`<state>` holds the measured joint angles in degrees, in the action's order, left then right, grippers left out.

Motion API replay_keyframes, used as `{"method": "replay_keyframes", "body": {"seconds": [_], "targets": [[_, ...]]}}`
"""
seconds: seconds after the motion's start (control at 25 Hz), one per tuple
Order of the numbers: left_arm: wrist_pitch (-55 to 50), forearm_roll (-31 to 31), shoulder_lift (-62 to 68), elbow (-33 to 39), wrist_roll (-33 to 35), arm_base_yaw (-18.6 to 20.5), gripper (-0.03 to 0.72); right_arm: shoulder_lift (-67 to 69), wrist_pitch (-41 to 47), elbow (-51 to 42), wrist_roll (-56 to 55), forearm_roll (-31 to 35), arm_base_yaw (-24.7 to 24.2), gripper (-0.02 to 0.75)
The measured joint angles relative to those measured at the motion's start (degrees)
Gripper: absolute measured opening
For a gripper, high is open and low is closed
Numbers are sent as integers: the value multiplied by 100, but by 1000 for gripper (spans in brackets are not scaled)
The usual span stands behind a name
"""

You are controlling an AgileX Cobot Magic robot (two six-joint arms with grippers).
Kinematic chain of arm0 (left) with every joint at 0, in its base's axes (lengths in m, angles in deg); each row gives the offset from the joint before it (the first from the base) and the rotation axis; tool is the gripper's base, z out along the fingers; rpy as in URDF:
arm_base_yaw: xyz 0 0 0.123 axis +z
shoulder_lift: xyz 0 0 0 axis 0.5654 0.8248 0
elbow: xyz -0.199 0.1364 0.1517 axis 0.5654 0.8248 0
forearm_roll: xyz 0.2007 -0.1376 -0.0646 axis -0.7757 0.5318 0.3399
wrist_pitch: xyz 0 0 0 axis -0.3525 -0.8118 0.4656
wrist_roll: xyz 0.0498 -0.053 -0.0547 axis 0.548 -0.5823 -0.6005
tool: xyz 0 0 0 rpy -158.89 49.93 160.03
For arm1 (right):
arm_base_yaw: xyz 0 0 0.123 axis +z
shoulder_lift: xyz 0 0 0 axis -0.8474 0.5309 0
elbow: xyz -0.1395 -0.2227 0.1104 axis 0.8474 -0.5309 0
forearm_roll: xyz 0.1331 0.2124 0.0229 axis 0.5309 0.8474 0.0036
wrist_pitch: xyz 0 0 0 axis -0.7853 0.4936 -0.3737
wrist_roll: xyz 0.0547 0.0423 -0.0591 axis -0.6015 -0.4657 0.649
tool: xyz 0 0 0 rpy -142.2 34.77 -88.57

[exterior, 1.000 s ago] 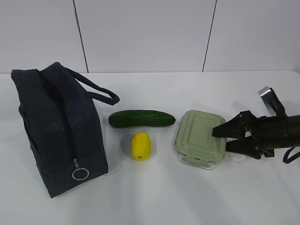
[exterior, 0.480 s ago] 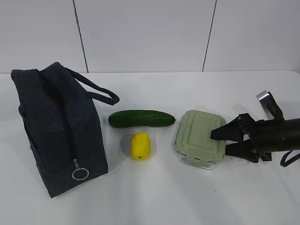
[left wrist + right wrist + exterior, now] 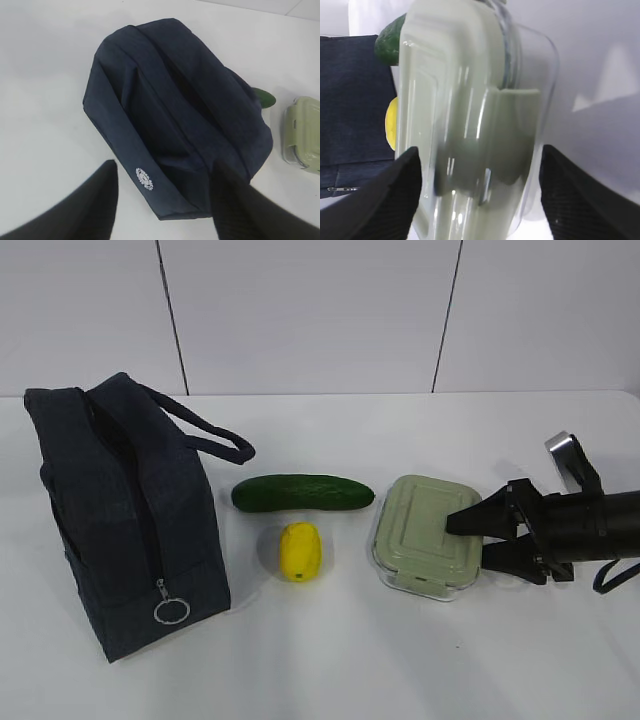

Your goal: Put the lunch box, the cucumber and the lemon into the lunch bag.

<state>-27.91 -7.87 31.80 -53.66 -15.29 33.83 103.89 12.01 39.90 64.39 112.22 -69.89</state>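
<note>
Right wrist view is showing my right hand (image 3: 480,195) spread wide, its two dark fingers (image 3: 385,195) standing one on each side of the lunch box (image 3: 470,115) without pressing on it; I cannot tell whether either pad is touching the glass. In the exterior view my right hand (image 3: 482,537) is reaching in low over the desk (image 3: 400,660), the upper fingertip lying over the near edge of the sage-green lid and the lower one just beside the clear base. The lunch box (image 3: 425,532) is sitting flat on the desk right in front of my fingers.

Beyond the lunch box from my right hand, the cucumber (image 3: 302,492) is lying lengthwise, and the lemon (image 3: 298,551) is resting just beside it, a little nearer the camera, the two close but apart. Farther out again, well away from my right hand, the lunch bag (image 3: 125,515) is standing on the desk with its loop handle (image 3: 205,430) drooping toward the cucumber and a silver ring pull (image 3: 171,611) hanging at its near end.

My left hand (image 3: 165,200) is hovering above the lunch bag (image 3: 175,115), fingers held apart and gripping nothing, with the bag's dark fabric directly beneath them and an end of the cucumber (image 3: 263,97) and a corner of the lunch box (image 3: 303,135) showing past the bag.
</note>
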Motion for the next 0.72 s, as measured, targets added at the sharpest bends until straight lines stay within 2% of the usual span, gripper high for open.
{"method": "replay_keyframes", "body": {"seconds": [0.28, 0.52, 0.72], "targets": [[13, 0, 86, 0, 0, 0, 424, 0, 24, 0, 0, 22, 14, 551], [23, 0, 89, 0, 0, 0, 424, 7, -3, 47, 0, 31, 194, 470], [25, 0, 89, 0, 0, 0, 424, 7, -3, 98, 0, 31, 218, 458]]}}
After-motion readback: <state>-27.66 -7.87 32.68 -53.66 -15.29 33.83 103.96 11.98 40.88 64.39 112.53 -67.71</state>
